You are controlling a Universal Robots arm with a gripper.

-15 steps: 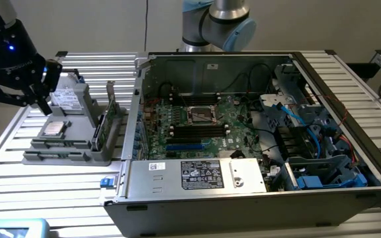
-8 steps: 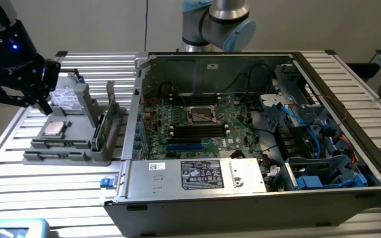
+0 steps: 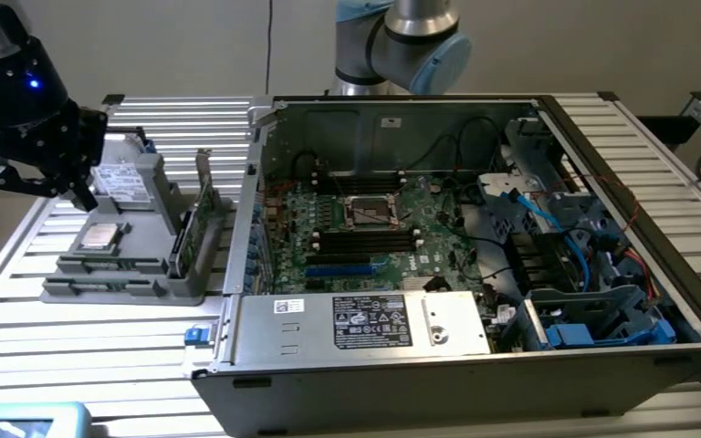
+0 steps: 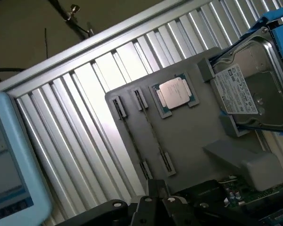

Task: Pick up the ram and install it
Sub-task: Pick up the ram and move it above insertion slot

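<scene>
Seemingly hovering above the far-left end of grey tray: gripper, shut on nothing. Ram not clearly made out; probably edge-up in 1 of 2 narrow slots, nearward of gripper, long axis left-right.

The claw hangs over the grey tray by the hard drive; the open computer sits beside it on the table.
</scene>
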